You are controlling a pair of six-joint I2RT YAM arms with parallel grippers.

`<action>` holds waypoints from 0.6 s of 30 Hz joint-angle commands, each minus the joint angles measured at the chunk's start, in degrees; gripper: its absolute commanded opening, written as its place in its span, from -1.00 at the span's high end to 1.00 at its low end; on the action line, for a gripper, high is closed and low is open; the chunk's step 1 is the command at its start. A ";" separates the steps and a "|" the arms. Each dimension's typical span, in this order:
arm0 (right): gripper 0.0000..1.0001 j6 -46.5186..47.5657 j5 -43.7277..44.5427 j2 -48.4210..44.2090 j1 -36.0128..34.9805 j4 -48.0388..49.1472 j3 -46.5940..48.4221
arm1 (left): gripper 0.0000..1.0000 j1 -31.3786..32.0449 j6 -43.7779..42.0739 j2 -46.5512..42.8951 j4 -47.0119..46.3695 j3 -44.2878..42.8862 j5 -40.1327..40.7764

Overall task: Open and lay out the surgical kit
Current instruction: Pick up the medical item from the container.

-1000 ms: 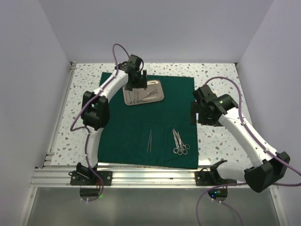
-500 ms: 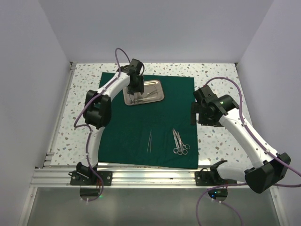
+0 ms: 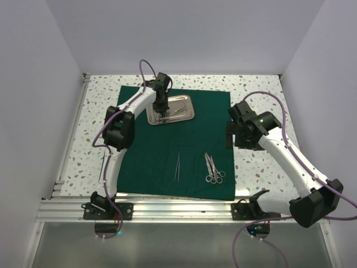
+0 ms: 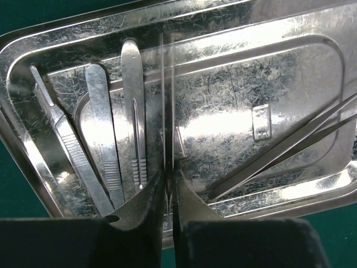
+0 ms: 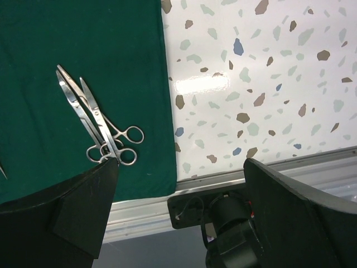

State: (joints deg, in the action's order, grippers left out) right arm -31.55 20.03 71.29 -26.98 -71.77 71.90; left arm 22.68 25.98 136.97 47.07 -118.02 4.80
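Observation:
The surgical kit lies opened: the dark green drape (image 3: 167,151) is spread flat, with the steel tray (image 3: 187,114) at its far side. My left gripper (image 3: 162,115) reaches down into the tray (image 4: 290,61), its jaws shut on a thin upright silver instrument (image 4: 165,100) between them (image 4: 167,181). Flat scalpel-like handles (image 4: 103,139) lie to its left and long tweezers (image 4: 290,148) to its right. Thin tweezers (image 3: 177,167) and ring-handled scissors (image 3: 212,168) rest on the drape's near half. My right gripper (image 3: 230,137) hovers open and empty (image 5: 181,206) over the drape's right edge, near the scissors (image 5: 92,120).
The speckled white tabletop (image 3: 256,95) surrounds the drape. An aluminium rail (image 3: 178,209) with the arm bases runs along the near edge. White walls close in the left, right and far sides.
My left gripper has dropped lower into the tray and its jaws have closed from wide open onto the thin instrument. The right arm has stayed still.

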 commanded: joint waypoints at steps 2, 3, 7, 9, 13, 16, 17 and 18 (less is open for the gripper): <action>-0.97 -0.71 0.89 0.34 0.18 -0.04 1.67 | 0.82 0.09 -0.84 1.81 -0.40 -1.87 0.30; -0.97 -0.71 0.89 0.34 0.18 0.13 1.67 | 0.96 0.09 -0.93 1.90 -0.31 -1.87 0.13; -0.97 -0.53 0.62 0.34 0.18 0.40 1.49 | 1.00 0.17 -0.93 1.55 0.04 -1.69 -0.58; -0.97 -0.35 0.36 0.17 0.17 0.49 1.49 | 1.00 0.17 -0.75 0.41 0.22 -1.78 -0.58; -0.97 0.26 -0.43 -0.27 0.09 1.37 0.70 | 1.00 1.31 0.65 -5.47 0.57 -0.82 -0.75; -0.97 0.96 -1.40 -0.18 0.09 2.07 0.52 | 1.00 4.03 2.14 -10.92 1.10 2.60 1.17; -0.97 1.40 -1.66 -0.18 0.09 2.33 0.44 | 1.00 4.83 3.54 -12.58 0.66 6.27 1.53; -0.97 1.58 -2.18 -0.10 0.09 2.51 0.44 | 1.00 6.49 4.42 -16.17 0.39 8.66 1.97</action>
State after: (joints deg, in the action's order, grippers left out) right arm -31.03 19.46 71.66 -26.98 -70.98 71.90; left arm 25.04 27.46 131.70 47.24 -113.67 5.41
